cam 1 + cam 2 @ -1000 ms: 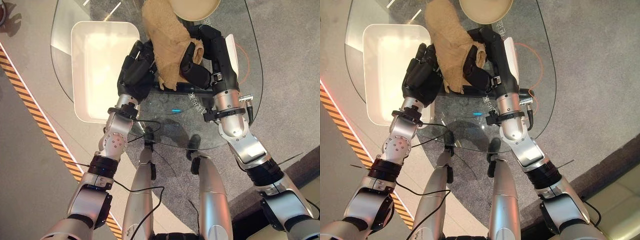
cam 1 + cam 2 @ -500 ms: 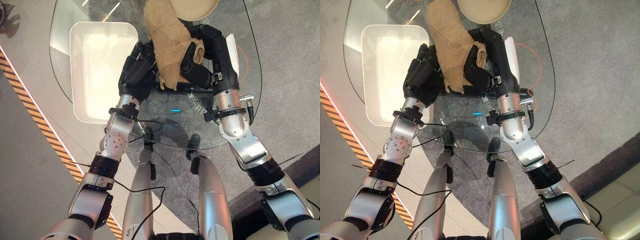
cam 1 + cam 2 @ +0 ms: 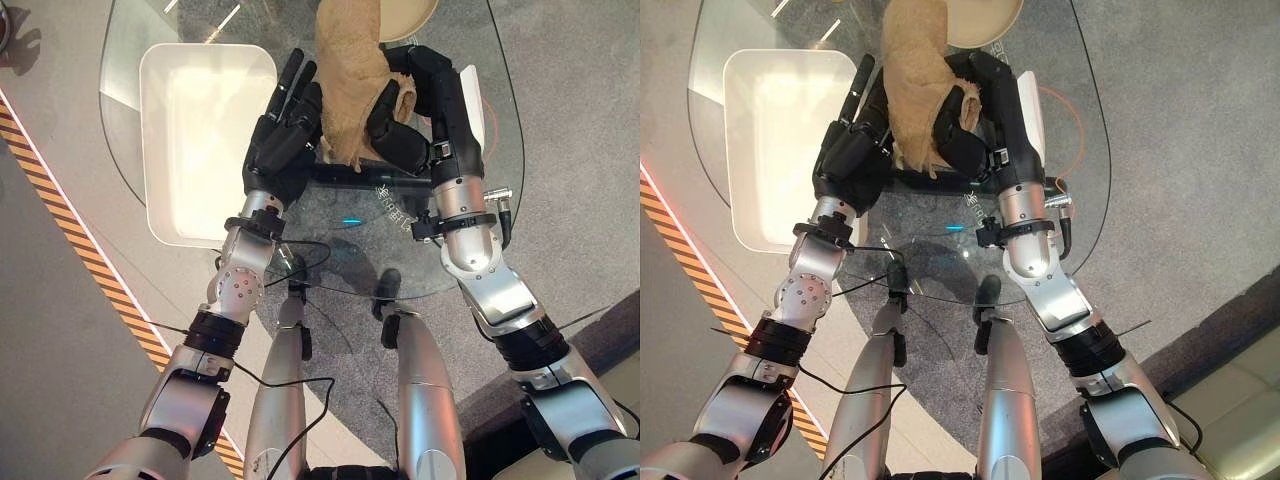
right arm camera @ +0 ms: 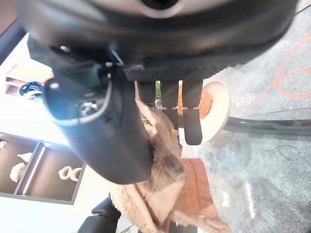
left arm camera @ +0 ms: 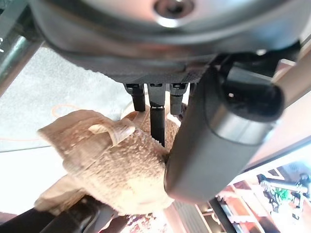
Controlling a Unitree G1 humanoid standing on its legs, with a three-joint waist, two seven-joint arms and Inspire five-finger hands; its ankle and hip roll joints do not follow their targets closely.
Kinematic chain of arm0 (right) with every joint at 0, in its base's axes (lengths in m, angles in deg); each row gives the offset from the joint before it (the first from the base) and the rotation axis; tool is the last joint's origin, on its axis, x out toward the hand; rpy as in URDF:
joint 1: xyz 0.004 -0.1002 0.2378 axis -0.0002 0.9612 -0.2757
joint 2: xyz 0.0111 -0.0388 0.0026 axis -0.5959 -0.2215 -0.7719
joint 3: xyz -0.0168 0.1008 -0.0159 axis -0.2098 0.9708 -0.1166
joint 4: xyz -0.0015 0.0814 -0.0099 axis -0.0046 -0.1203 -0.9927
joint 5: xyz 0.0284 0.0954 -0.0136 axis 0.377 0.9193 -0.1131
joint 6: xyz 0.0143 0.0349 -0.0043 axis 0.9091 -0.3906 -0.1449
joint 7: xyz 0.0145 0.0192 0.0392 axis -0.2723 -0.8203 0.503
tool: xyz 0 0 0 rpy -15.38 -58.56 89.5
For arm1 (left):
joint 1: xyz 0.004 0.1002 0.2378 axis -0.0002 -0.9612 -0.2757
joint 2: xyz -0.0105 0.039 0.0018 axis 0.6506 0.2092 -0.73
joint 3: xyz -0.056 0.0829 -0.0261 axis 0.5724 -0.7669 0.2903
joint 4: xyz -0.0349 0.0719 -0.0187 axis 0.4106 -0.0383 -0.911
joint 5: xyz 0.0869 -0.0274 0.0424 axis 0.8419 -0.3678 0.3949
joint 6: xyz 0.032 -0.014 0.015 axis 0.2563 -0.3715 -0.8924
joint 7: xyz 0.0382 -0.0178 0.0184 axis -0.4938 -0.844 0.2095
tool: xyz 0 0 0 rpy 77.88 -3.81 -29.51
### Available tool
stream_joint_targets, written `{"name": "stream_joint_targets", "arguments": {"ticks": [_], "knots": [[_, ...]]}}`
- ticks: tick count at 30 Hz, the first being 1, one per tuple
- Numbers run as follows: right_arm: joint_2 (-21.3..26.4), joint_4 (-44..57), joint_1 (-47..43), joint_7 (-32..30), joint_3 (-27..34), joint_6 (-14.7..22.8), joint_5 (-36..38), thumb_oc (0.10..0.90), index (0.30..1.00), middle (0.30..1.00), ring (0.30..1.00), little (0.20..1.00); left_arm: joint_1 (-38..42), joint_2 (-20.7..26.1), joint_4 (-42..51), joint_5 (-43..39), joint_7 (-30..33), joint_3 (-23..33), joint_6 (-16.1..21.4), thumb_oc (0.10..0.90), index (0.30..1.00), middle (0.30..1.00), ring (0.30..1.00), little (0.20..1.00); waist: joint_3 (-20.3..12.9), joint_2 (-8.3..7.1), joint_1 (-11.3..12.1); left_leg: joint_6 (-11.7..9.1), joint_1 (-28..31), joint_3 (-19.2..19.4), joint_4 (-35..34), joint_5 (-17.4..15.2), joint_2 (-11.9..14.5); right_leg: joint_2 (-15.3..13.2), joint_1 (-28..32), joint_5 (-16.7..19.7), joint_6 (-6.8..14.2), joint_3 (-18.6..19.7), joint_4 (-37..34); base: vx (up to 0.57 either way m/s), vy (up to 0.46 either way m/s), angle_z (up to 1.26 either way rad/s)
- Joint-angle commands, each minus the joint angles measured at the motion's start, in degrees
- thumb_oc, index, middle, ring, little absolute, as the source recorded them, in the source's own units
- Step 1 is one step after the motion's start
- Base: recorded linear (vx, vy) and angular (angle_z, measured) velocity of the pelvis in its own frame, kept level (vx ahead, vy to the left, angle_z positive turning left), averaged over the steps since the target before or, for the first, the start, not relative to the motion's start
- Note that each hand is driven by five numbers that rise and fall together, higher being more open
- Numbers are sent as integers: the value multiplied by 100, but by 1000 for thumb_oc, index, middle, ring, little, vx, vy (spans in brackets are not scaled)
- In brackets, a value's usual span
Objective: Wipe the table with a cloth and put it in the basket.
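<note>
Centrally, cloth (image 3: 352, 80) between both hands, table (image 3: 500, 190) edge near

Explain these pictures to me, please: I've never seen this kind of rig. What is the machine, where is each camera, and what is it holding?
This is a two-legged humanoid robot with silver-grey arms ending in dark fingered hands. Two pictures come from a stereo camera on its head, looking down; the other two come from cameras on each wrist, very close to the hands. Before it stands a round clear glass table. On it lie a white rectangular basket at the robot's left and a round cream bowl at the far edge. The right hand grips a bunched tan fluffy cloth, thumb curled round it. The left hand is open, fingers straight against the cloth's side.
</note>
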Motion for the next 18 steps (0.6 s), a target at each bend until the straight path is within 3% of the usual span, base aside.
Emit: {"name": "stream_joint_targets", "arguments": {"ticks": [1,18], "knots": [[-212,762,-1170,24,0,715,-200,100,300,300,300,200,833,-162,737,-158,-229,77,408,800,900,900,900,900,-166,-165,69,187,27,377,710,-885,-270,261,240,564,367,277,-967,0,0,0],[-201,667,-1280,297,-57,740,-321,100,300,300,300,200,1007,-235,459,-478,-287,204,413,800,900,900,900,900,-166,-178,44,163,20,382,734,-902,-248,251,231,547,363,290,-956,0,0,0]]}}
